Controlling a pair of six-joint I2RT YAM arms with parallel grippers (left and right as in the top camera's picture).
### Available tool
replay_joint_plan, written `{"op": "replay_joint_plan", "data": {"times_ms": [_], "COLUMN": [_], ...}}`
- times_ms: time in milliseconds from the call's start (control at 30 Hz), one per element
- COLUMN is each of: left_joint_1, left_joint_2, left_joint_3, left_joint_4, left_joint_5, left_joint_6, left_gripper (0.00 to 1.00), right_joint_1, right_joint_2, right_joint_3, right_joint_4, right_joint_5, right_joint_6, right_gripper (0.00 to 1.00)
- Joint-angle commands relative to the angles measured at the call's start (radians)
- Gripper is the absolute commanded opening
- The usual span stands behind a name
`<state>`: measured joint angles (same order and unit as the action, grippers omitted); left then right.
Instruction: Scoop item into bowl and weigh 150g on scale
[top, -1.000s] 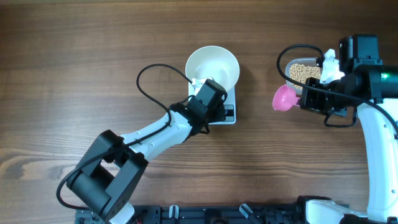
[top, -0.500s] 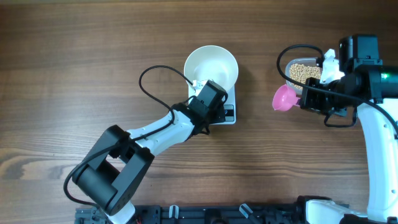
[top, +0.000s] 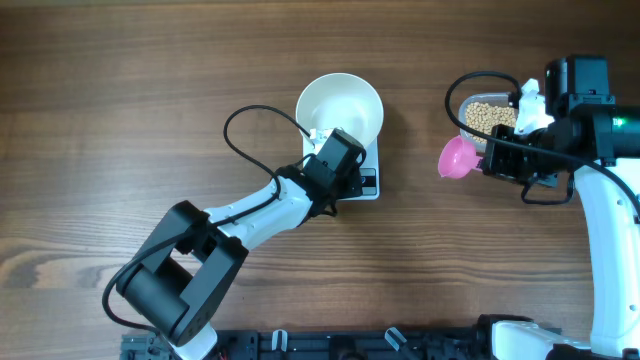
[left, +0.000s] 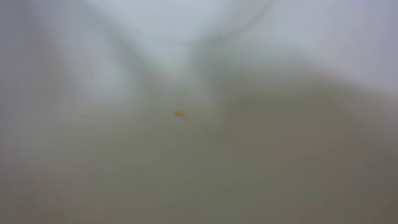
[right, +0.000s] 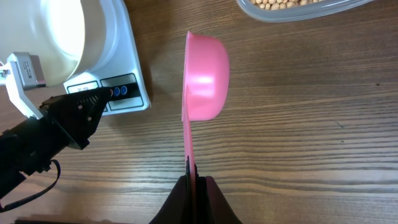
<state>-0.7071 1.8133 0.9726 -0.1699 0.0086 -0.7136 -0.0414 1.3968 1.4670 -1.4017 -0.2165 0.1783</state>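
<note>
While the right gripper (right: 193, 169) is clamping the pink scoop (right: 205, 74) by its handle, the left gripper (right: 104, 94), pinched shut, is seemingly touching the scale (right: 129, 53) button panel, its print too small to read.

The overhead camera looks straight down on the wooden table (top: 150, 80) from well above. The right wrist camera looks forward and down, low and near, over the pink scoop (right: 205, 78); with the overhead view it shares the scale (top: 371, 165) and white bowl (top: 342, 103). The left wrist camera is too close: we get only blur.
</note>
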Motion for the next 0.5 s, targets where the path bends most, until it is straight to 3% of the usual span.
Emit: {"op": "replay_joint_plan", "data": {"times_ms": [0, 467], "left_joint_1": [-0.005, -0.004], "left_joint_2": [-0.013, -0.121], "left_joint_3": [0.005, 0.005], "left_joint_4": [0.002, 0.002], "left_joint_5": [0.016, 0.011], "left_joint_6": [0.002, 0.035], "left_gripper": [0.04, 0.04], "right_joint_1": [-0.002, -0.002], "right_joint_2": [-0.005, -0.005], "right_joint_3": [0.000, 0.000], "right_joint_4": [0.003, -0.001], "right_joint_5": [-0.001, -0.001], "right_joint_6": [0.007, 0.006], "right_gripper": [0.04, 0.04]}}
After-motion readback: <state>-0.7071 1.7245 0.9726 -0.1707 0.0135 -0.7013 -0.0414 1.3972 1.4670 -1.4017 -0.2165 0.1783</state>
